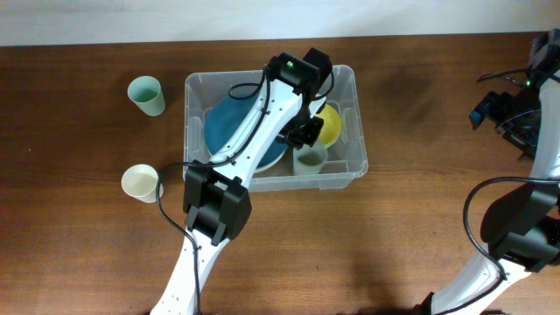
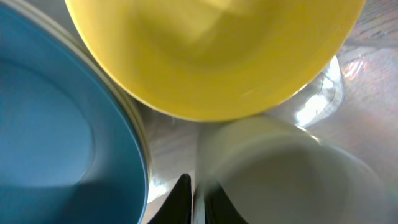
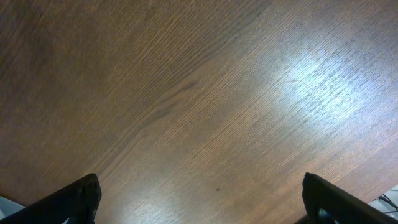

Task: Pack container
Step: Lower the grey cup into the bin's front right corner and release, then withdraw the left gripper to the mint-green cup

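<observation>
Now, container: clear plastic, in the middle of the tabletop, long side running left to right
Inside the container: blue plate fills the left half; yellow bowl sits at the right; pale cup stands upright just in front of the bowl, near the front wall
Left tool: reaches down into the container between plate and bowl; in the wrist view its two dark fingers sit close together with the pale cup's wall pinched between them
Right tool: fingers wide apart, holding nothing, over bare wood at the right, well apart from the container
Outside, left of the container: green cup near the back corner, cream cup near the front corner, both upright on the wood
</observation>
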`<state>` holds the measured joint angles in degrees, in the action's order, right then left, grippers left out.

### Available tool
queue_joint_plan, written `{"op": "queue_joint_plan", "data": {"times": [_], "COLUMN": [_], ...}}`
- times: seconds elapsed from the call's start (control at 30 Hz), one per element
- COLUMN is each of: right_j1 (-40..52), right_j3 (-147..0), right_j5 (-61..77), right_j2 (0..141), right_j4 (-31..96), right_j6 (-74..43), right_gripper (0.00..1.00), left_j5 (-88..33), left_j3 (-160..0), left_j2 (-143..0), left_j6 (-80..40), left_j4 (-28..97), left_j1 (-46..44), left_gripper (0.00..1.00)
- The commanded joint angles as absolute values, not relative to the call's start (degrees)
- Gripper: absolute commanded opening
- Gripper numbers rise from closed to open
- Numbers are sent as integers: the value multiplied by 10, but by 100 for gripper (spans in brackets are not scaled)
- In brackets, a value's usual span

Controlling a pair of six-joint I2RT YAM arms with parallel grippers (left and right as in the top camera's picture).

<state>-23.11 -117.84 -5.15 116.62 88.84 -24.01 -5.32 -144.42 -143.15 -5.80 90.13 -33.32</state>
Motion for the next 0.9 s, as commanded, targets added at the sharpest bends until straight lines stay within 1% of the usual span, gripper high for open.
{"op": "queue_joint_plan", "data": {"times": [0.0, 0.13, 0.37, 0.47, 0.57, 0.63, 0.67, 0.7, 0.73, 0.77, 0.87], "right_j1": [-233, -233, -233, -233, -233, -233, -233, -233, -233, -233, -233], "right_j3": [-1176, -1176, -1176, -1176, -1176, -1176, -1176, -1176, -1176, -1176, -1176], "right_j5": [-61, -61, -61, -61, -61, -61, -61, -61, -61, -61, -61], "right_j2": [1167, 1167, 1167, 1167, 1167, 1167, 1167, 1167, 1167, 1167, 1167], "right_j4": [889, 889, 889, 888, 888, 888, 888, 888, 888, 889, 888], "right_j6": [-245, -245, -245, -245, -245, -245, -245, -245, -245, -245, -245], "right_gripper": [99, 99, 99, 99, 99, 99, 99, 99, 99, 99, 99], "left_j5": [-51, -51, -42, -16, -17, -17, -16, -17, -17, -17, -15], "left_j3": [-1442, -1442, -1442, -1451, -1490, -1532, -1557, -1579, -1607, -1638, -1709], "left_j2": [-1440, -1443, -1444, -1442, -1440, -1435, -1431, -1428, -1423, -1418, -1402], "left_j6": [-64, -64, -63, -62, -41, -37, -37, -37, -37, -37, -37], "left_j4": [900, 896, 884, 883, 898, 908, 914, 918, 923, 928, 946], "left_j1": [-332, -332, -332, -332, -327, -321, -316, -312, -306, -299, -276], "left_gripper": [11, 11, 44, 46, 48, 54, 57, 70, 92, 99, 99]}}
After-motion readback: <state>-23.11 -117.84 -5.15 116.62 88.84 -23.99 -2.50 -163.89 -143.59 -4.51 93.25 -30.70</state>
